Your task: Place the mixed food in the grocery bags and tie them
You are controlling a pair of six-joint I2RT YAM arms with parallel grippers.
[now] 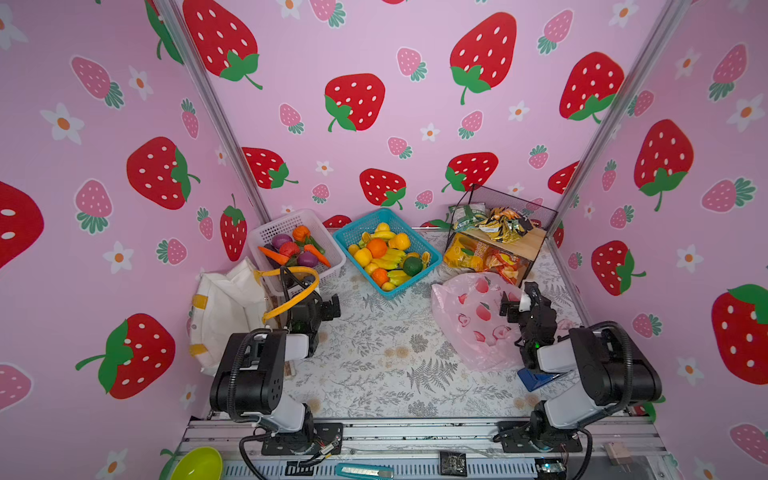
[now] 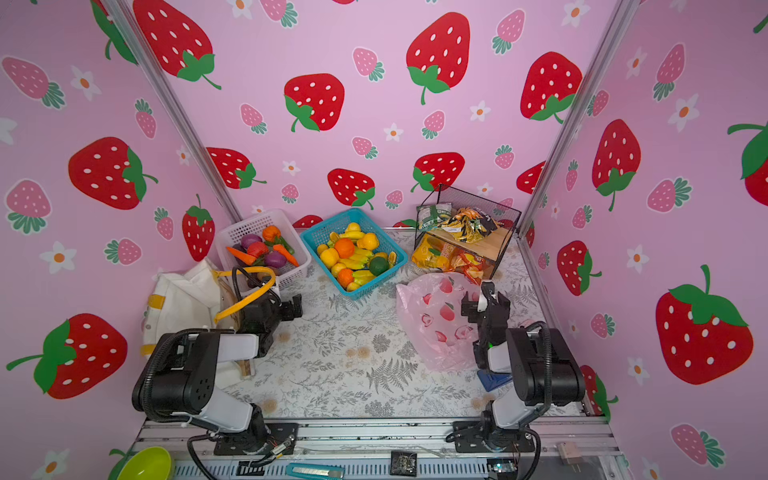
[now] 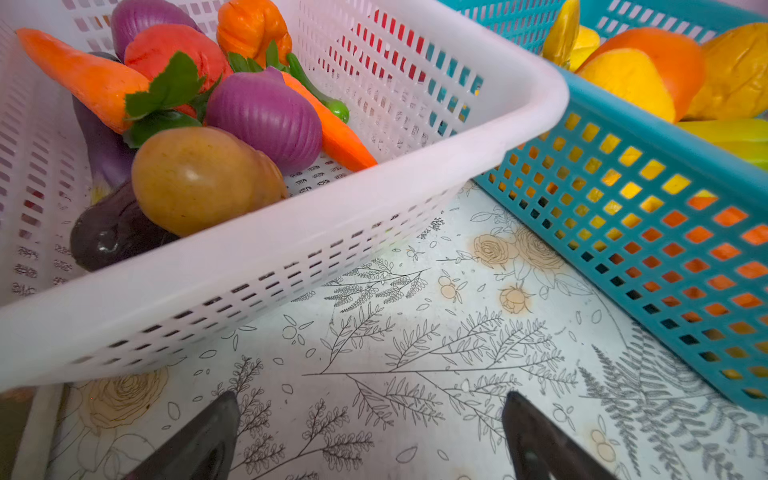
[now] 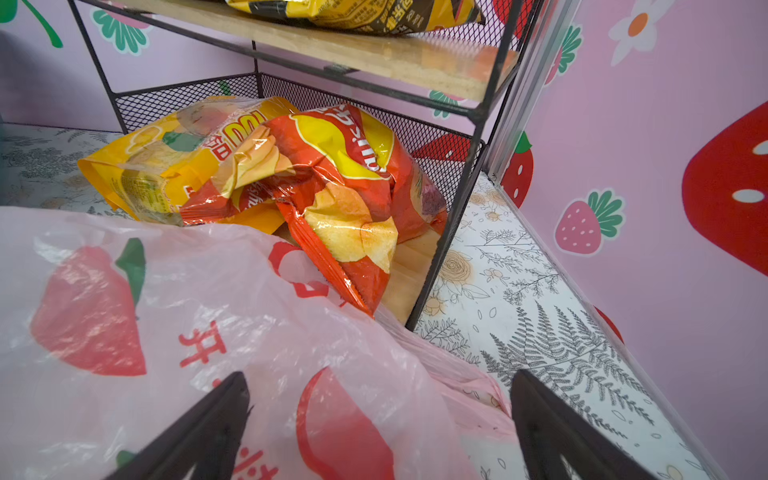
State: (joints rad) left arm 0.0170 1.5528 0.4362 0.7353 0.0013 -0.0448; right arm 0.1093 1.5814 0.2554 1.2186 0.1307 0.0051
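Floral tabletop (image 1: 374, 370): left tool (image 3: 370, 397), right tool (image 4: 380, 374) spread, empty.

Black-and-white arms (image 1: 253, 386), ribbed black cables (image 1: 231, 380)

Tote (image 1: 226, 309) interior hidden; blue object (image 1: 534, 380) partly covered, unidentifiable.

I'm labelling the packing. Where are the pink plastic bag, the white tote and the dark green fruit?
pink plastic bag (image 1: 467, 334), in a top view, on its crumpled middle.
white tote (image 1: 226, 316), in a top view, on its plain side.
dark green fruit (image 1: 412, 266), in a top view, on its top.
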